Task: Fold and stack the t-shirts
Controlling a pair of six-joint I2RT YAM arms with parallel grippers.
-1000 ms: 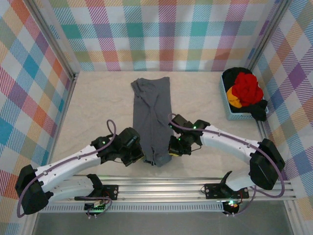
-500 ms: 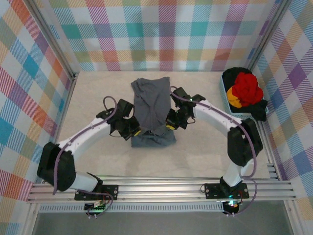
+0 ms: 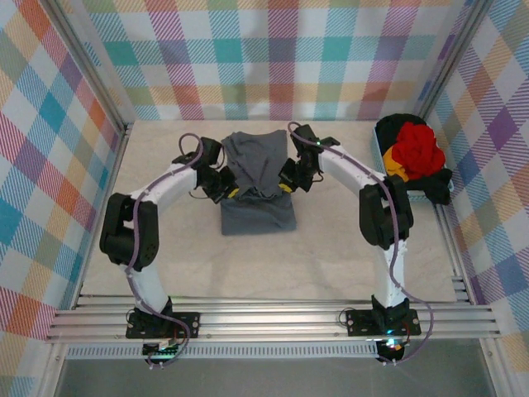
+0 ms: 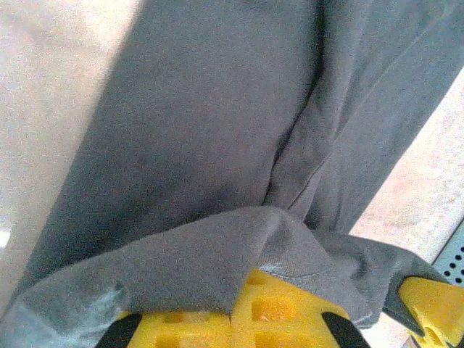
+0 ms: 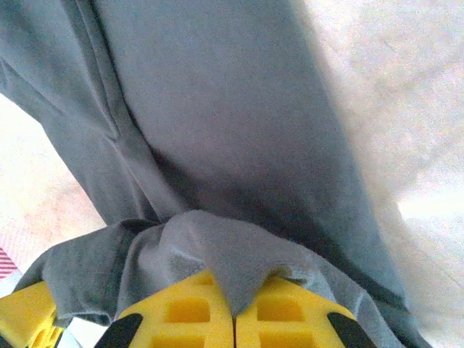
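Grey shirt [image 3: 258, 178] lies mid-table toward the far wall, long axis running near to far. Its near end is doubled back over the body, leaving a folded band on the near side, and the hem is held up between the two grippers. Left gripper [image 3: 232, 192] pinches the hem's left corner and right gripper [image 3: 285, 187] the right corner, both with jaws pressed together on cloth.

Left wrist view: yellow fingers [image 4: 196, 319] closed, grey cloth draped over the tips, shirt body stretching away below. Right wrist view: same, fingers [image 5: 188, 312] shut with a hem fold caught between them.

Teal basket [image 3: 385, 188] sits at the far right of the table [image 3: 347, 248], well apart from the grey shirt. It holds the red shirt [image 3: 417, 147] on top, the orange-yellow shirt [image 3: 397, 174] touching it, and the black shirt [image 3: 440, 184] hanging over the rim.
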